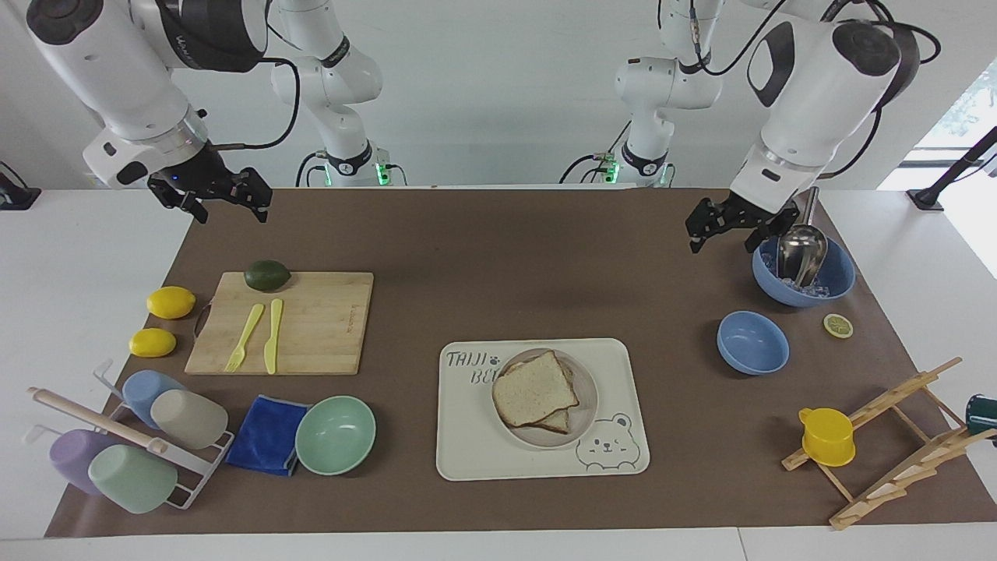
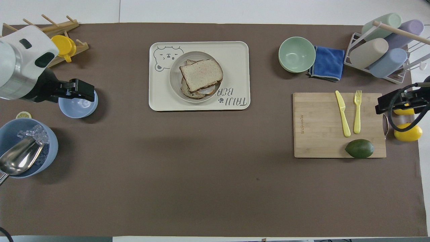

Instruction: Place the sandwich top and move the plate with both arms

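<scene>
The sandwich top lies on the stacked sandwich on the round plate, which stands on the bear-print tray. In the overhead view the slice covers most of the lower bread on the plate. My left gripper is open and empty, raised high over the mat beside the small blue bowl, well away from the plate. In the overhead view it overlaps the small blue bowl. My right gripper is open and empty and waits in the air above the mat's edge, also seen in the overhead view.
A large blue bowl with ice and a metal scoop, a small blue bowl and a lemon slice lie toward the left arm's end. A cutting board, a mint bowl, a blue cloth, a cup rack and lemons lie toward the right arm's end.
</scene>
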`<state>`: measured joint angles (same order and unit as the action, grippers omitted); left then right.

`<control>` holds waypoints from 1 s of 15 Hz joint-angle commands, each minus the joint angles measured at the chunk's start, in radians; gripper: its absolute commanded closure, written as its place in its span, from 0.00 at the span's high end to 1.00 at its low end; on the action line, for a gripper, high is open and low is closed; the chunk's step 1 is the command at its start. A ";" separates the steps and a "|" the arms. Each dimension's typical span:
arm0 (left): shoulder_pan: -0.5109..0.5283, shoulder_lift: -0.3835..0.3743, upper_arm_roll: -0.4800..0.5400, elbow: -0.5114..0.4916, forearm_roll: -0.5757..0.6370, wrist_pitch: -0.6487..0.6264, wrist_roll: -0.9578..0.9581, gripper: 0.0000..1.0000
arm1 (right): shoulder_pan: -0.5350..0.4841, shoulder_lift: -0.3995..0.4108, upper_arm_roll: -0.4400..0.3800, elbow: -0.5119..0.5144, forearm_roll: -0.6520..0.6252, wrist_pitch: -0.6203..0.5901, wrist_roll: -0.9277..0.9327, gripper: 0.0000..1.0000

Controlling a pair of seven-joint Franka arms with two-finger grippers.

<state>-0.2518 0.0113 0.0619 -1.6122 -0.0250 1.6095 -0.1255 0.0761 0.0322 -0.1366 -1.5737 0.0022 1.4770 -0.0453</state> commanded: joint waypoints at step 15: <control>0.134 -0.091 -0.105 -0.069 0.028 -0.005 0.010 1.00 | -0.007 -0.017 0.005 -0.014 0.007 0.002 0.010 1.00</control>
<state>-0.1333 -0.0700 -0.0322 -1.6811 -0.0126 1.6077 -0.1230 0.0761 0.0322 -0.1366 -1.5737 0.0022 1.4770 -0.0453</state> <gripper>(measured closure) 0.000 0.000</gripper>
